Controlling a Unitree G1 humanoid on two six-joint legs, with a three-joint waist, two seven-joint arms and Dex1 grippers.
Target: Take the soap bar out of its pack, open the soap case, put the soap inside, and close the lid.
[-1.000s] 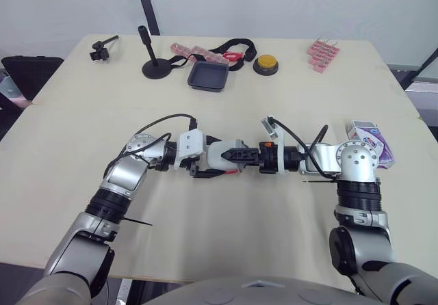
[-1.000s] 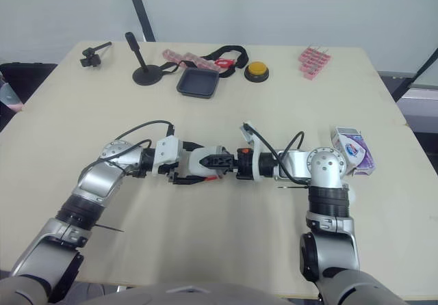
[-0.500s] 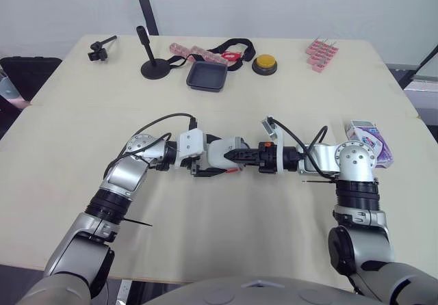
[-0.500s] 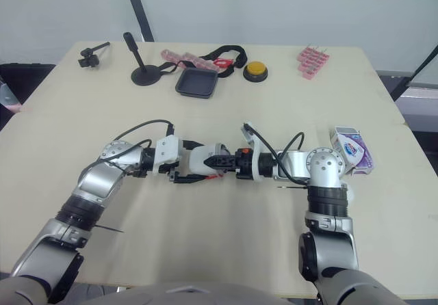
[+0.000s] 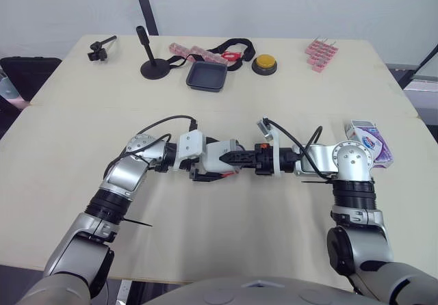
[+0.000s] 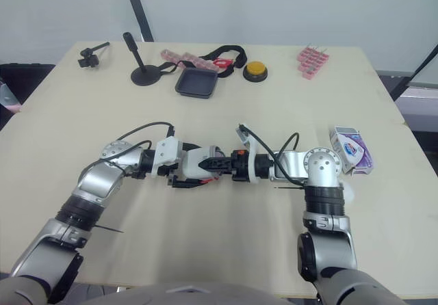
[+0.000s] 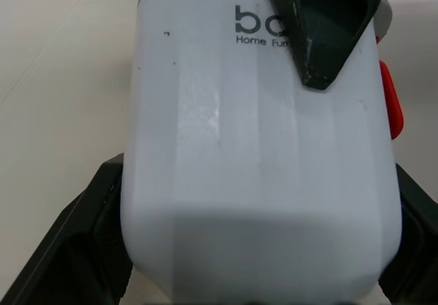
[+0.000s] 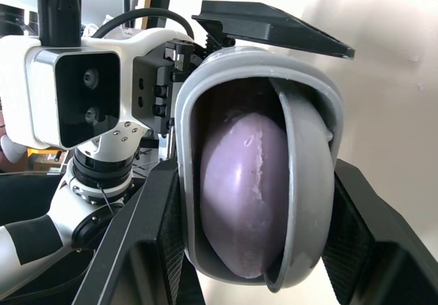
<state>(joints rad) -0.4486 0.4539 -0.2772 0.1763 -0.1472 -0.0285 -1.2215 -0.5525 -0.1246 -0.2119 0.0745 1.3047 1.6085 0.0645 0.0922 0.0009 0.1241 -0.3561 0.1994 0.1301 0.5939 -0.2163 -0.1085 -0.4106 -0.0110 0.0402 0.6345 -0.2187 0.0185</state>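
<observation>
The white soap case [image 5: 217,156] is held just above the table's middle, and my left gripper [image 5: 209,165] is shut on it, with its fingers [image 7: 65,254] against both sides. From the other side my right gripper [image 5: 236,158] is shut on the same case. The right wrist view looks into the case's end: the purple soap bar [image 8: 239,189] is inside and the grey lid [image 8: 309,182] is partly swung over it. One right fingertip [image 7: 328,31] rests on the case's top by a red latch [image 7: 390,103]. The purple soap pack [image 5: 369,141] lies at the right edge.
Along the far side sit a black tray [image 5: 208,76], a yellow button [image 5: 265,63], a black stand [image 5: 156,64], a pink strip [image 5: 195,50], a black strap [image 5: 236,45], pink clips [image 5: 323,48] and a small clamp [image 5: 101,48]. Cables loop over both wrists.
My right gripper has pushed left, further onto the soap case, and the right forearm has followed. The left gripper has kept its hold in about the same place.
</observation>
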